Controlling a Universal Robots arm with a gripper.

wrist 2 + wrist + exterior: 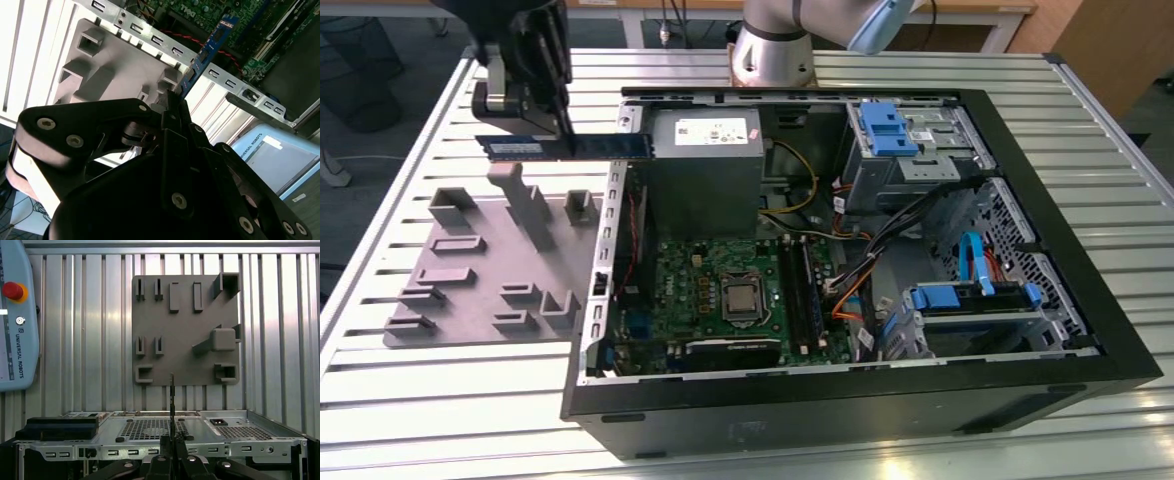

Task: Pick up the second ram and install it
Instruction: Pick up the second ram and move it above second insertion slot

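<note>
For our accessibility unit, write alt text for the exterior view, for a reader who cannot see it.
The robot's hand holds the second ram level in the air at the edge of an open computer case, near a grey fixture plate on a slatted metal table.

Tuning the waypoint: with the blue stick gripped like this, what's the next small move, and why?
Probably carry it toward the exterior view's right at this height. The gripper is shut on the long blue circuit-board ram stick, which hangs at the edge of the open black computer case, short of the dark memory slots beside the processor socket.
</note>
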